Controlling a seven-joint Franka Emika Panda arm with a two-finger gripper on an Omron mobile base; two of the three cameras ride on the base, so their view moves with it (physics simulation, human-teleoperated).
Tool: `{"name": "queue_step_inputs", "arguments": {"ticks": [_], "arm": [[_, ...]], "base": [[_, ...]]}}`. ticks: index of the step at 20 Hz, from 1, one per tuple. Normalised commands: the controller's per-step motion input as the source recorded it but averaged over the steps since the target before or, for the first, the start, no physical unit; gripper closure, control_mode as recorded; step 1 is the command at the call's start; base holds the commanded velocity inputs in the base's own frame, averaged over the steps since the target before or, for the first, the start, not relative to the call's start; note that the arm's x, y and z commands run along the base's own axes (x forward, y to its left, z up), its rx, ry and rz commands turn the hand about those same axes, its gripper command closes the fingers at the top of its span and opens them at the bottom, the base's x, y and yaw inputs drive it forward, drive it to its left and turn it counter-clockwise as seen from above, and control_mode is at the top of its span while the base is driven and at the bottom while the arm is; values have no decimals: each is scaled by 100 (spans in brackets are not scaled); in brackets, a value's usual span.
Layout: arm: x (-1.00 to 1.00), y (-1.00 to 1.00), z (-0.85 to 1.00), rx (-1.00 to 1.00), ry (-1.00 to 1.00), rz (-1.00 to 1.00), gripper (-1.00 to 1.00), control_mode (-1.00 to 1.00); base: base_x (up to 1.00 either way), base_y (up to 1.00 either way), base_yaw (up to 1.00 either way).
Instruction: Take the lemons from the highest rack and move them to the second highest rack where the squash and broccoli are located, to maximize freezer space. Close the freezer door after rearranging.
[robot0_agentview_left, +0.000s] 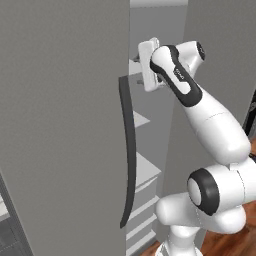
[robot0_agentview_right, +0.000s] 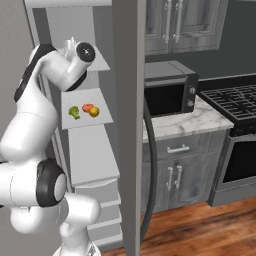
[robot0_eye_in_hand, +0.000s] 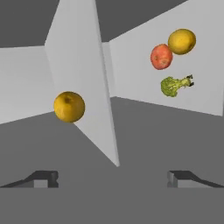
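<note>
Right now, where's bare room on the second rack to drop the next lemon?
On the second highest rack, the broccoli, the reddish squash and one lemon bunch together toward its front middle. That is the crowded spot. Bare shelf lies behind them toward the back wall, and along the right edge. Another lemon sits on the highest rack, ahead of the gripper.

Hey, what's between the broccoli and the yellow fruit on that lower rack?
In the right base view, an orange-red fruit sits between the broccoli and the yellow fruit.
</note>
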Motion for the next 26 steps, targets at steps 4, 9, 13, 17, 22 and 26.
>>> {"name": "queue_step_inputs", "arguments": {"ticks": [4,9,13,17,22,26], "arm": [[34,20,6,0,10,0,-100,-100],[38,6,0,0,0,0,-100,-100],[38,7,0,0,0,0,-100,-100],[31,16,0,0,0,0,-100,-100],[25,24,0,0,0,0,-100,-100],[32,18,-3,0,1,0,-100,-100]], "base": [[0,0,0],[0,0,0],[0,0,0],[0,0,0],[0,0,0],[0,0,0]]}}
